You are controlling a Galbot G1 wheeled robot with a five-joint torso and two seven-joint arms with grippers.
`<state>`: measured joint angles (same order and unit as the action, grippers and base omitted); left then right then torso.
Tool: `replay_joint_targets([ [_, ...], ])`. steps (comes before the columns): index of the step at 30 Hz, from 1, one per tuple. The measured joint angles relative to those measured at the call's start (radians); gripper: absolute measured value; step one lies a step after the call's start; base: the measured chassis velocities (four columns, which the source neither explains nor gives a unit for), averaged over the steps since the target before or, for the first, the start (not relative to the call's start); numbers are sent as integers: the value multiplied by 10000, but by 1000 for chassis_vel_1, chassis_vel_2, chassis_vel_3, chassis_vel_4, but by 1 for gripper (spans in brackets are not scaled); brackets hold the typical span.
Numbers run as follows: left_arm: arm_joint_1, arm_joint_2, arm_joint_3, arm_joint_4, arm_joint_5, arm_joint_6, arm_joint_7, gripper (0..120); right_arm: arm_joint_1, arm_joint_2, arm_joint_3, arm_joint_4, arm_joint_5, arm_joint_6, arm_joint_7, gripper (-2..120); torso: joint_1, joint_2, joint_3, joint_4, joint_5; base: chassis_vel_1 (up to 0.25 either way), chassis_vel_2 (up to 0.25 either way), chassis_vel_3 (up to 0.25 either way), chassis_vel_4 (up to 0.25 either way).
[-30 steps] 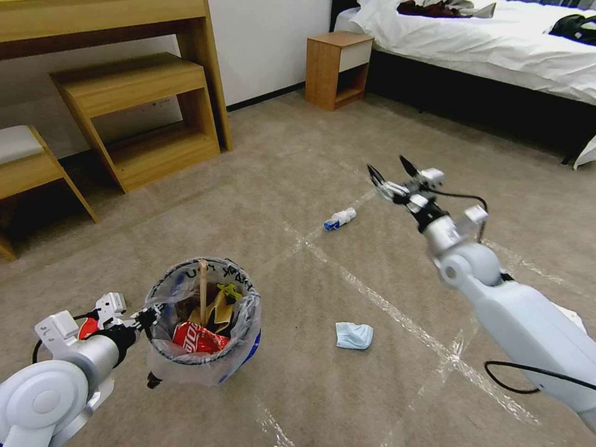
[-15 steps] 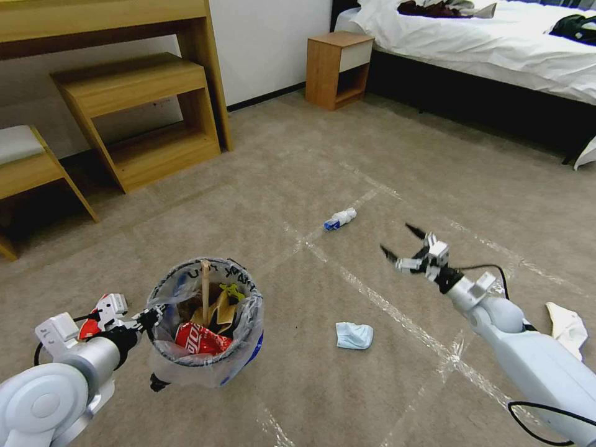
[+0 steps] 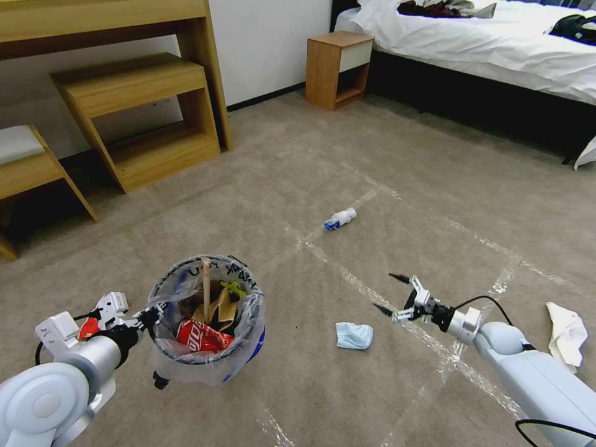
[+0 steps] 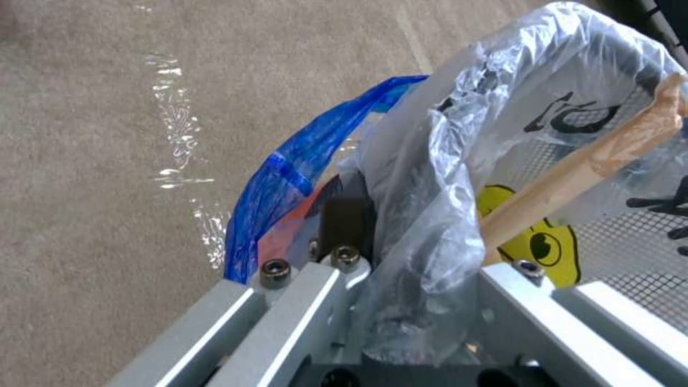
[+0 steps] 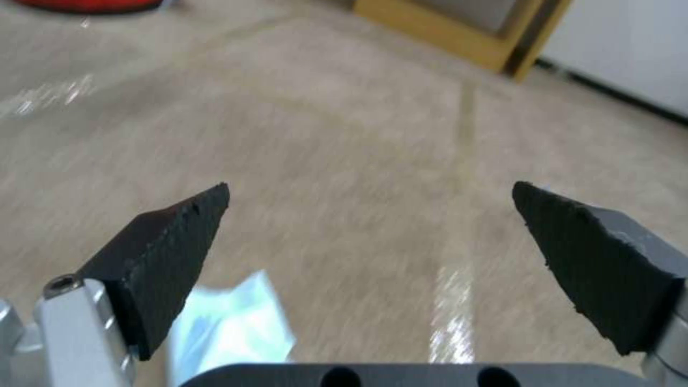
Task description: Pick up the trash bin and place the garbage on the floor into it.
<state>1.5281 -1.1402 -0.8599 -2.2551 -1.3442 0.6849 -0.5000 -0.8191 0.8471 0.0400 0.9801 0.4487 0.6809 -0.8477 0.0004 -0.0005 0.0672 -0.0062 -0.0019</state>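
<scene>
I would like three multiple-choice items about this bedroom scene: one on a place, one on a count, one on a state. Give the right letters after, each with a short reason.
1. Where does the light-blue mask lie?
A. in the trash bin
B. on the floor, beside the right gripper
C. on the bed

2. How many pieces of garbage lie loose on the floor in the head view?
A. one
B. four
C. six

3. What is the state of the right gripper?
A. open and empty
B. shut on a can
C. shut on the mask

Answers:
1 B: the mask rests on the carpet, close to the right gripper's fingertips.
2 B: the mask, the white-blue bottle, the white tissue and the red packet lie loose there.
3 A: its fingers stand wide apart with nothing between them, while the left gripper holds the rim of the trash bin.
</scene>
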Motion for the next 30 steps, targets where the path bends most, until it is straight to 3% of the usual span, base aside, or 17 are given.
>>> replay_joint_targets([
  [19,15,-68,92,79,165,0,-27,0,100,299,-465,-1193,-1336,402,-1154,100,0,0,1,0,0,0,0,0,0],
  [30,-3,-79,173,164,234,0,-27,0,402,634,-415,-2163,-852,435,-1186,100,0,0,1,0,0,0,0,0,0],
])
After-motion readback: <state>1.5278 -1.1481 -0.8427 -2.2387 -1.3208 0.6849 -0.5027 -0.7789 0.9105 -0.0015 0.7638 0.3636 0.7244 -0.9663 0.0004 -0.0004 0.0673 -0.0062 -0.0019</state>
